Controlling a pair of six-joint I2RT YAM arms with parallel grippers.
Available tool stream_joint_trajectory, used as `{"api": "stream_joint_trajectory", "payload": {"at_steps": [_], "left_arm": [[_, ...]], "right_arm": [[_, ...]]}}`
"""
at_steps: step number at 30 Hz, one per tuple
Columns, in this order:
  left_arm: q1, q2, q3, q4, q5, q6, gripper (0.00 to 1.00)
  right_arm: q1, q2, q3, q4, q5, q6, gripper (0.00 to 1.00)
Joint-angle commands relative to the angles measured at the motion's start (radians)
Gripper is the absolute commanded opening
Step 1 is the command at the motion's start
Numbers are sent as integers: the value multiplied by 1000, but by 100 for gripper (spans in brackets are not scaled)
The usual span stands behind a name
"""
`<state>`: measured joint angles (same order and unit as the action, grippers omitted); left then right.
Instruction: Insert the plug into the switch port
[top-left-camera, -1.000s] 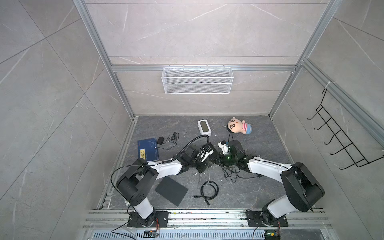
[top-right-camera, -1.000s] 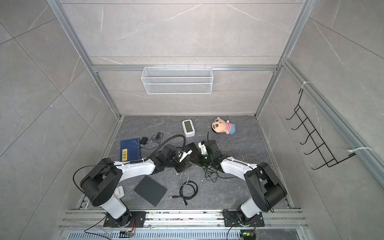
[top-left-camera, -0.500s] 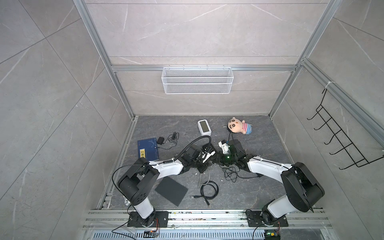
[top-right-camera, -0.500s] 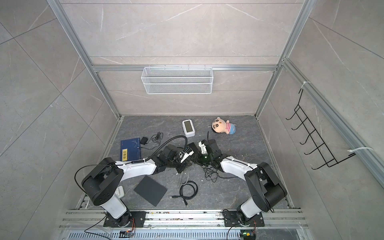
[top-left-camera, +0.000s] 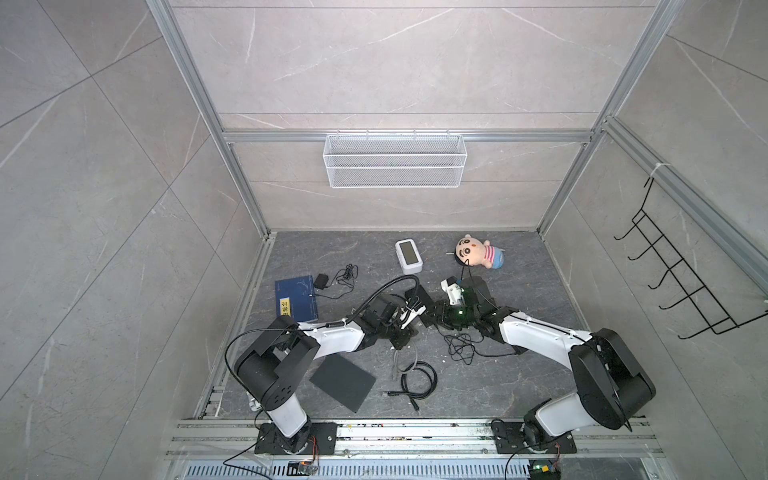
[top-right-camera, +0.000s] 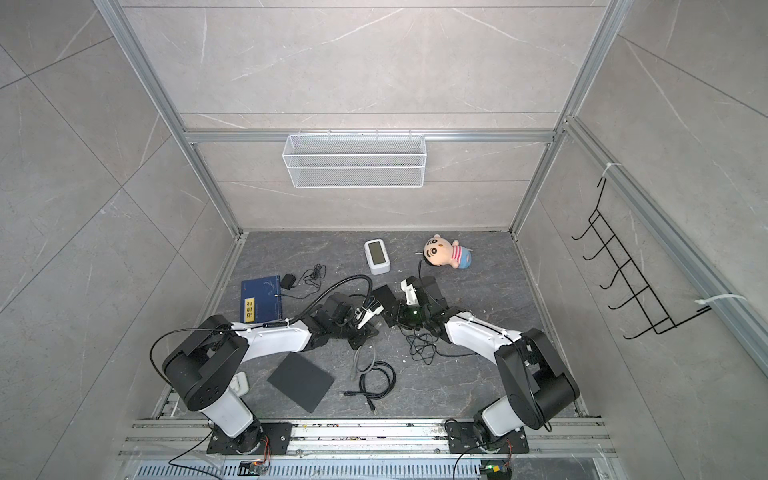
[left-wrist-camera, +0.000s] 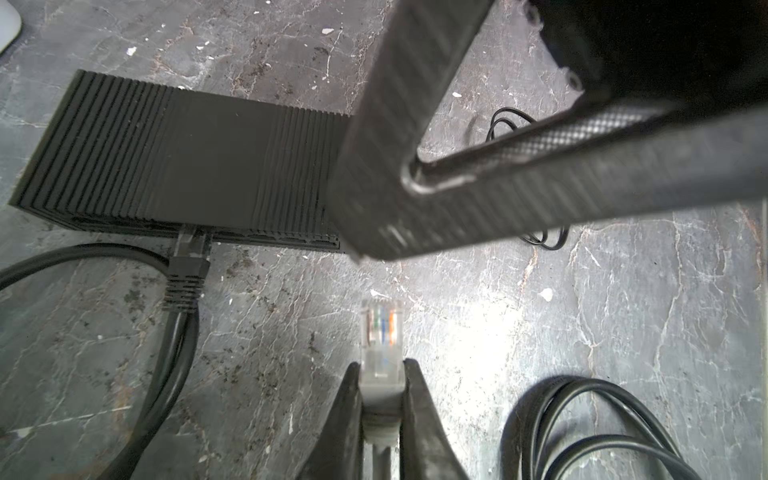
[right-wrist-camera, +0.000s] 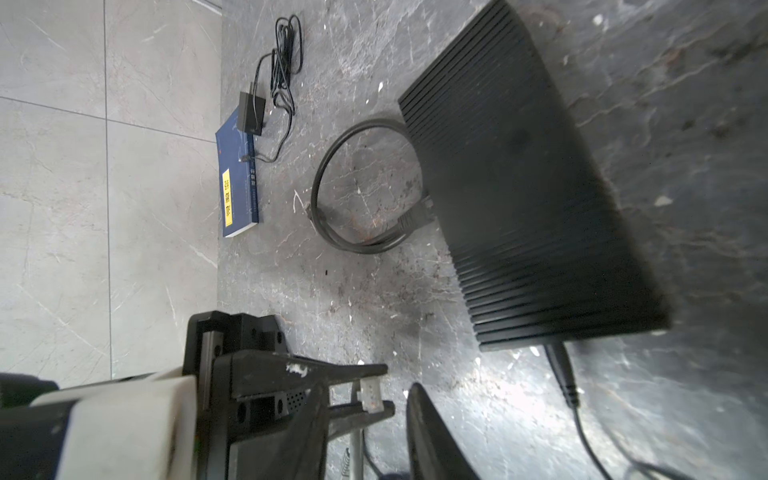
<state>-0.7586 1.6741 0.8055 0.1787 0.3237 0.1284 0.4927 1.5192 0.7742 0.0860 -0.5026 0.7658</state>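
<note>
The switch (left-wrist-camera: 187, 166) is a black ribbed box lying flat on the floor, and it shows in both top views (top-left-camera: 423, 294) (top-right-camera: 384, 297). A black cable (left-wrist-camera: 187, 266) is plugged into its near face. My left gripper (left-wrist-camera: 381, 368) is shut on the clear plug (left-wrist-camera: 381, 328), which points toward the switch's port face a short way off. My right gripper (right-wrist-camera: 369, 386) stands open, its fingers either side of the plug (right-wrist-camera: 369, 395) and the left fingertips. One right finger (left-wrist-camera: 415, 145) crosses above the switch's end in the left wrist view. In a top view the two grippers meet (top-left-camera: 424, 316).
A blue box (top-left-camera: 296, 303) with a small adapter (top-left-camera: 321, 281) lies left. A white device (top-left-camera: 408, 256) and a doll (top-left-camera: 478, 252) sit at the back. A black pad (top-left-camera: 343, 380), a coiled black cable (top-left-camera: 415, 380) and a tangle of thin wire (top-left-camera: 461, 351) lie in front.
Both arms have stayed almost where they were, tips together beside the switch. The left jaws have closed on the plug and the right jaws have spread apart.
</note>
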Motion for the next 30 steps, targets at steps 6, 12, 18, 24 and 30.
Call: {"api": "stream_joint_trajectory", "payload": {"at_steps": [6,12,18,24,30], "left_arm": [[4,-14,16,18,20,14,5],[4,-15,24,19,29,12,5],[4,-11,21,30,27,9,6],[7,-10,9,11,-39,-5,38],[26,-45,-62,70,-3,-8,41]], "right_arm": [[30,78,20,24,-40,-18,29],[30,109,19,45,-45,-14,24],[31,118,16,69,-52,-5,15],[25,95,-1,78,-44,10,10],[11,78,-9,71,-41,16,9]]}}
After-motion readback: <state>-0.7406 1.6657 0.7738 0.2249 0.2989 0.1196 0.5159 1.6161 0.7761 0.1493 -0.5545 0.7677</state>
